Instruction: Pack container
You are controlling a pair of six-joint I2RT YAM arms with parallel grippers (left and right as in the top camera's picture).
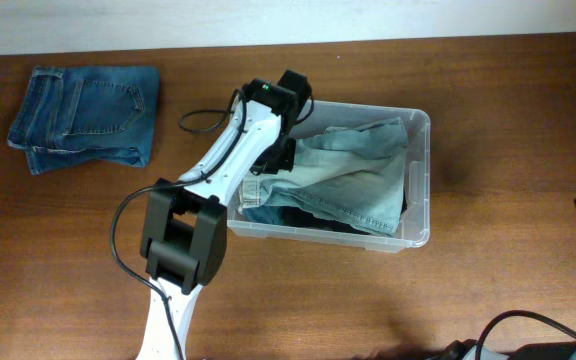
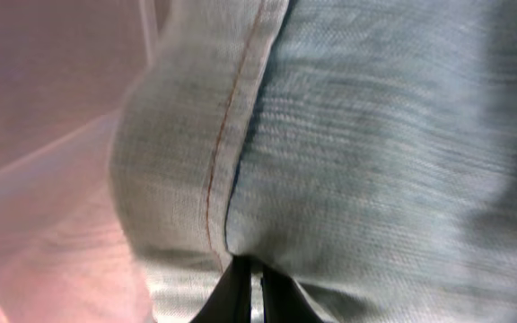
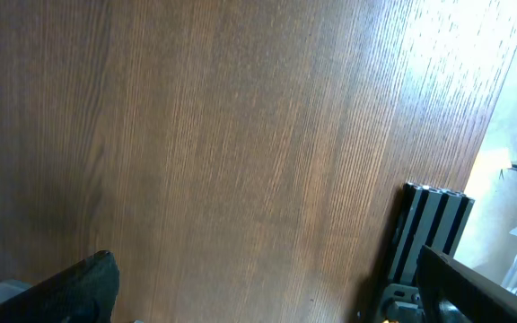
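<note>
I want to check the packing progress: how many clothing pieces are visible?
3: folded blue jeans on the table, left of the container; light jeans inside it, pinched by the left claw; a dark garment beneath them. More may be hidden.

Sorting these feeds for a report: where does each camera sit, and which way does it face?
Overhead: above the table, looking down on the container, pale jeans inside, folded jeans left; left arm shows.
Left wrist: on the left arm, looking along the left tool, shut on the pale jeans.
Right wrist: facing the table; right tool open, fingers at the bottom corners.
Shared: overhead and left wrist both show pale jeans.
</note>
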